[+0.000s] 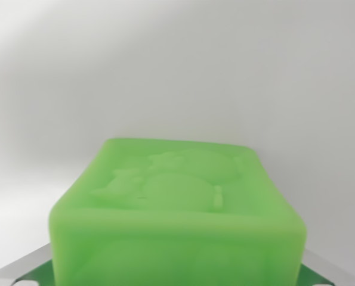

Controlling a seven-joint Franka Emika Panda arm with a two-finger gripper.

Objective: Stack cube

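Green cube (pixel 180 208) with a raised relief on its top face fills the lower wrist view, against a white surface (pixel 177 71); gripper grasp state cannot be told

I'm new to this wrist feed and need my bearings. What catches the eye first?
A big light green cube fills the lower middle, very close to the camera, with a raised figure moulded into its top face. Behind it is only a plain white surface. Grey and dark green edges peek out at the bottom corners.
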